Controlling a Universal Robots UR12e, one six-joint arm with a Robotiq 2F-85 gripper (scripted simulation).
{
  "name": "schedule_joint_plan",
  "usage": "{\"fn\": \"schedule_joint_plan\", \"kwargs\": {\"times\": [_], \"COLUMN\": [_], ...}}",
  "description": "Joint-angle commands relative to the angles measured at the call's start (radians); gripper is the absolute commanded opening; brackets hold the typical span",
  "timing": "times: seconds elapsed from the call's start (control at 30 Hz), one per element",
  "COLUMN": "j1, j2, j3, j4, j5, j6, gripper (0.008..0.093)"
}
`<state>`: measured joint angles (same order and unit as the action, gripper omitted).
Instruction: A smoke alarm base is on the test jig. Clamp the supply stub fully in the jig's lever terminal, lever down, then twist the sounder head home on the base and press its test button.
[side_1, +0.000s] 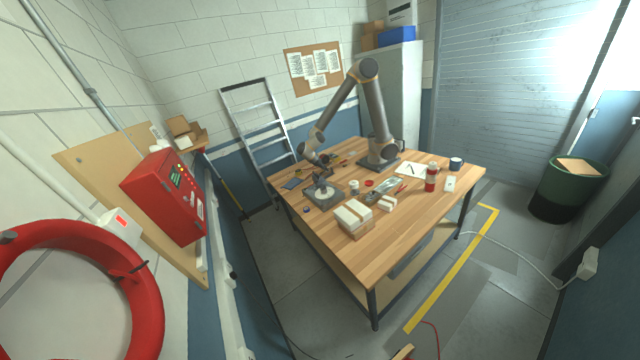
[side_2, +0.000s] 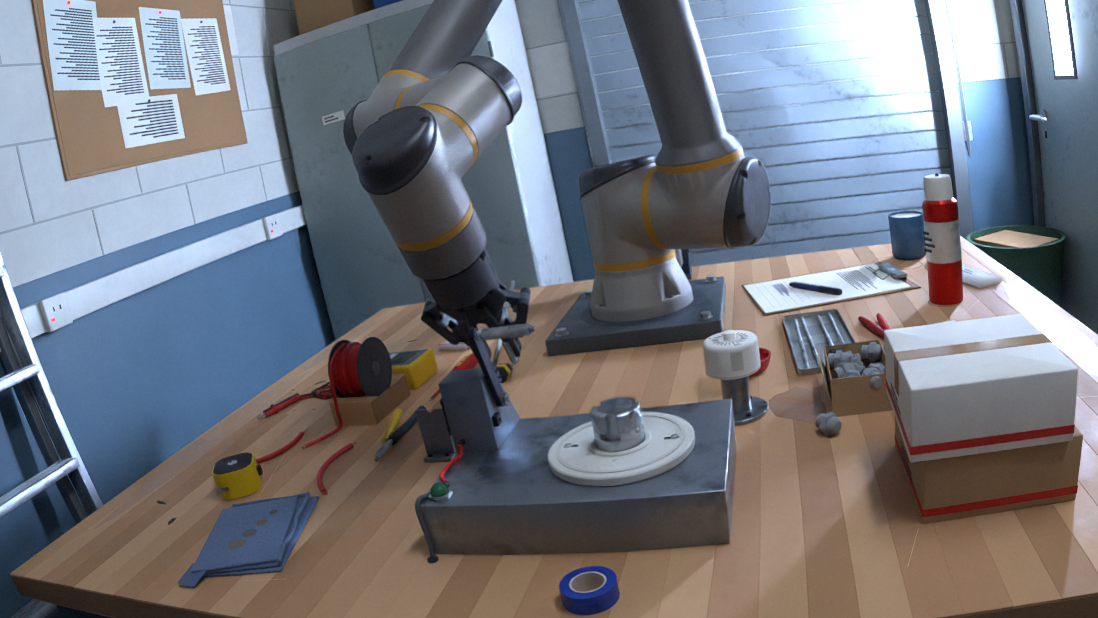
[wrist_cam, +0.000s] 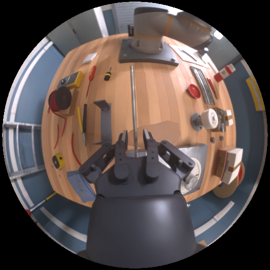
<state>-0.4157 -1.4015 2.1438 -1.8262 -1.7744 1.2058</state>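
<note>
My gripper (side_2: 478, 332) (wrist_cam: 136, 137) (side_1: 320, 169) is open and holds nothing, its fingers on either side of the top of the terminal's lever (side_2: 484, 367) (wrist_cam: 133, 105), which stands raised above the dark terminal block (side_2: 469, 414) at the left end of the grey jig (side_2: 576, 476) (side_1: 323, 195). A red supply stub (side_2: 453, 463) curves up from a green grommet (side_2: 439, 489) to the foot of the block. The white alarm base (side_2: 621, 447) with its metal hub lies on the jig. The white sounder head (side_2: 731, 355) (wrist_cam: 210, 119) (side_1: 354, 186) sits on a stand to the jig's right.
Stacked white and cardboard boxes (side_2: 983, 414) stand right of the jig, with a box of grey parts (side_2: 849, 368) beside them. Left of the jig lie pliers (side_2: 396, 434), red wire offcuts (side_2: 334, 461), a wire spool (side_2: 359, 367), a tape measure (side_2: 237, 474) and a blue cloth (side_2: 253, 537). A blue tape roll (side_2: 588, 589) lies in front.
</note>
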Motion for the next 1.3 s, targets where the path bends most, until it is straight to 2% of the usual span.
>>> {"fn": "schedule_joint_plan", "kwargs": {"times": [0.0, 0.33, 0.93, 1.27], "j1": [0.000, 0.001, 0.011, 0.012], "j2": [0.000, -0.002, -0.012, -0.013], "j3": [-0.001, -0.006, -0.055, -0.064], "j4": [0.000, 0.007, 0.068, 0.079], "j5": [0.000, 0.001, 0.005, 0.006], "j6": [0.000, 0.001, 0.010, 0.011], "gripper": [0.0380, 0.0380, 0.0380, 0.0380]}}
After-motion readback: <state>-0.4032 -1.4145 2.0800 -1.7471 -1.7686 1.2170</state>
